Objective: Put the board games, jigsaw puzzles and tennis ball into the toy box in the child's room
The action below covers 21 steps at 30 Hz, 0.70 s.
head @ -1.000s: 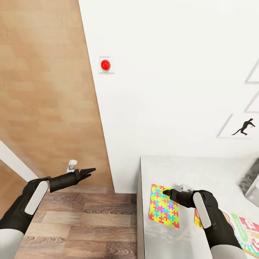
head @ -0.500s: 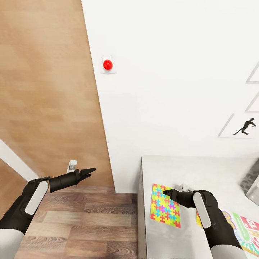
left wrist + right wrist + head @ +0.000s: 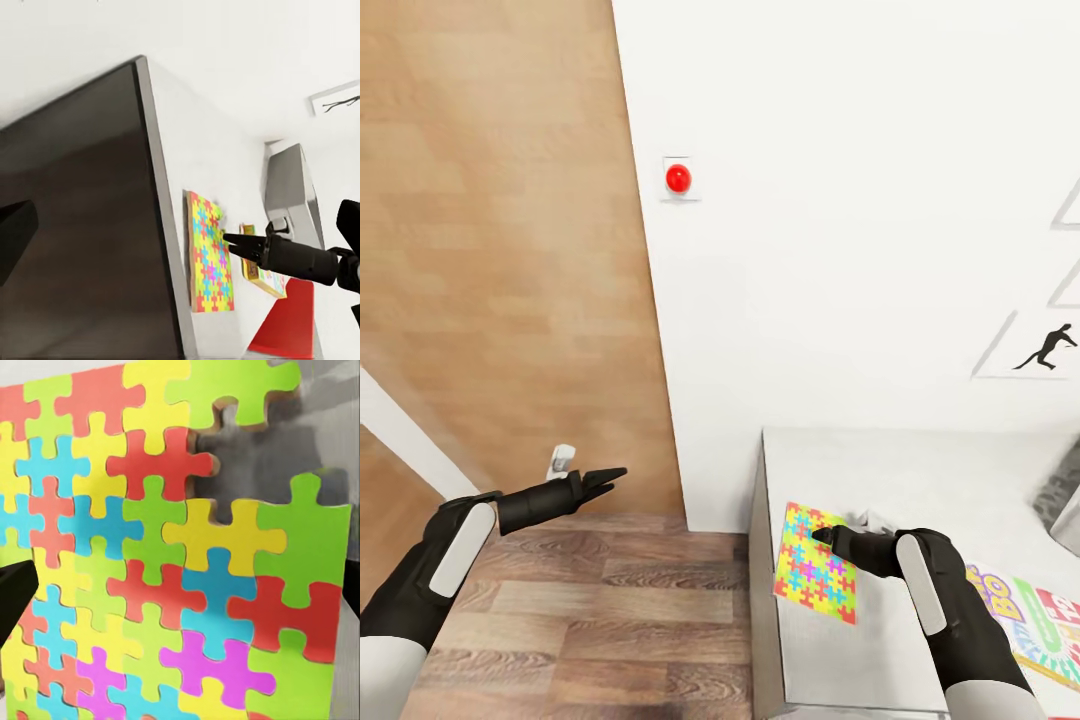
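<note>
Head view: one jigsaw puzzle (image 3: 817, 564) on the table (image 3: 920, 470) (both tools pinched together, empty).

I'm seeing the jigsaw puzzle (image 3: 165, 570) looking like matt card with brown cut edges, lying on the table (image 3: 920, 470), whose pale grey top is showing a faint sheen. The floor (image 3: 600, 610) is reading as grained wood planks; the wall (image 3: 860, 200) is looking smooth and matt.

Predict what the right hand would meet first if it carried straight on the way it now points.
Probably the multicoloured flat jigsaw puzzle on the pale grey table: the right hand hovers over it, pointing down at it, though depth is unclear.
</note>
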Tool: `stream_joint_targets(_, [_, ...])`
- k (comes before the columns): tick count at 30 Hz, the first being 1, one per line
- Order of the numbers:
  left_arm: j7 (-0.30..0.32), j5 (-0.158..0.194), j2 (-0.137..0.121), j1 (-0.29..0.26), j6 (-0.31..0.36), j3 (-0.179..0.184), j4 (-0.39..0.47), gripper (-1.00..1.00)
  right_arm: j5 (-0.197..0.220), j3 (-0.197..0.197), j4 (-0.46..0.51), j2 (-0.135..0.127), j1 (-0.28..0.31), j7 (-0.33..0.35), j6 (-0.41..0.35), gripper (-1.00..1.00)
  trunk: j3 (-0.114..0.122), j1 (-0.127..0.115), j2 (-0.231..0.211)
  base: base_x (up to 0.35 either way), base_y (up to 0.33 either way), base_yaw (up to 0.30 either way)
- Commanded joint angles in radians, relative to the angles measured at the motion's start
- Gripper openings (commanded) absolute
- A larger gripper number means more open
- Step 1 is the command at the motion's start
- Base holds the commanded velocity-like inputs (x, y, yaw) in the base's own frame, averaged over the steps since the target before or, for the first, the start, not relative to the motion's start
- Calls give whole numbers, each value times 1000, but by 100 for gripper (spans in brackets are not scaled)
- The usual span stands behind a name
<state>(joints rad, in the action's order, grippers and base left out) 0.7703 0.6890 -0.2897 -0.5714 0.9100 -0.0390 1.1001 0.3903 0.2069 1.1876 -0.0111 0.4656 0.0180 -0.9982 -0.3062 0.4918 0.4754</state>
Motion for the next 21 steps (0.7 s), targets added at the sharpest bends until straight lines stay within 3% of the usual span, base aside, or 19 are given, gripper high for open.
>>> stream_joint_targets(1, [3,0,0,-1,4,0,0,100,-1,1,1,0,1,2,-5,100,-2,0,2,-5,204,0])
stream_joint_targets(21, [3,0,1,0,4,4,0,100,-2,1,1,0,1,2,-5,100,-2,0,2,0,102,0])
